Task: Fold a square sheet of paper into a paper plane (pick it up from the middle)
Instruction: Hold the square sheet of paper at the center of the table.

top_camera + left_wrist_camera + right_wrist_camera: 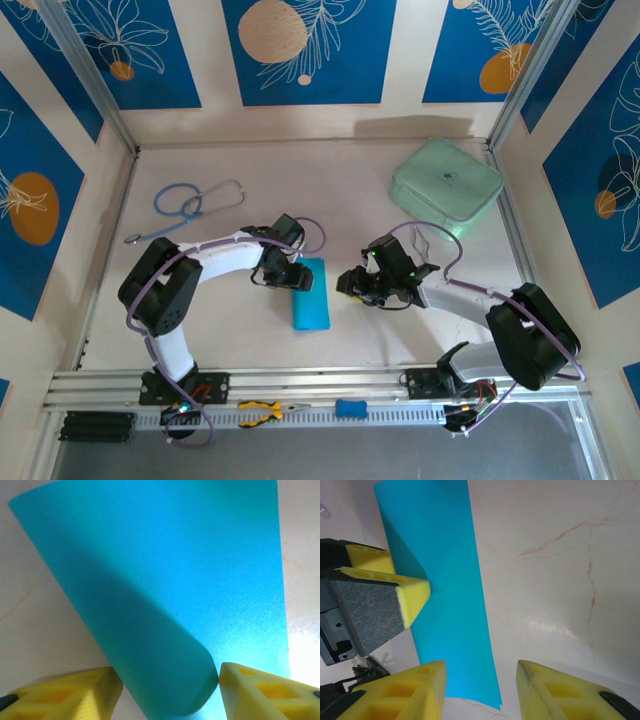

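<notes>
The left gripper [170,679] has its yellow fingers [265,690] set apart at the bottom of its wrist view. The rounded fold of the square sheet of paper [165,570] fills the gap between them, touching the right-hand fingertip and lying just beside the other (whether they pinch the fold or merely flank it I cannot tell). The sheet is doubled over into a long cyan-blue strip, its upper layer curling in a soft loop rather than pressed flat, with a shadow across the layer beneath. In the top view the strip lies on the pale desk [350,190] a little below the centre of the frame, nearly upright, with the left gripper at its upper left end. The right gripper [481,672] is released: its jaws stand wide at the bottom of its wrist view with nothing between them, above bare desk and the strip's lower right corner. From above it sits just right of the paper. In the right wrist view a yellow fingertip of the left gripper rests against the paper at the left of the frame. A mint-green case [447,186] sits in the upper right of the top view and a stethoscope [195,203] in the upper left. Yellow-handled pliers [264,410] and a small blue block [351,408] lie at the bottom, between the arms' bases.
</notes>
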You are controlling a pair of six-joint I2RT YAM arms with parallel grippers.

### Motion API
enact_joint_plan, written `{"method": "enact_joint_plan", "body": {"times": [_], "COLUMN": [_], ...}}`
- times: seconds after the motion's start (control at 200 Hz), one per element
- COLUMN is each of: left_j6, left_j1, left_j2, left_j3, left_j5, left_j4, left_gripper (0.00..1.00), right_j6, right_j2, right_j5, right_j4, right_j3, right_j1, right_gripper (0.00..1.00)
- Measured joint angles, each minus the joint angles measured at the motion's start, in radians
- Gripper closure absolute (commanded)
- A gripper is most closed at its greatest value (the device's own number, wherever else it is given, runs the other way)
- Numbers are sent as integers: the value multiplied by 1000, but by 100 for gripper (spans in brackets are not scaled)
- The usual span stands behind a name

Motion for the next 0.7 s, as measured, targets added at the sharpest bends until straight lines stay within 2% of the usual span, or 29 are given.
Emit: {"method": "enact_joint_plan", "body": {"times": [0.445, 0.7], "left_j6": [8, 3], "left_j1": [0, 0], "left_j2": [10, 21], "left_j3": [17, 27], "left_j5": [-16, -23], "left_j4": [-20, -33], "left_gripper": [36, 41], "right_j6": [0, 0], "right_j2": [6, 8], "right_j5": [-13, -14], "right_j4": [0, 0], "right_j3": [0, 0], "right_j1": [0, 0], "right_gripper": [57, 57]}}
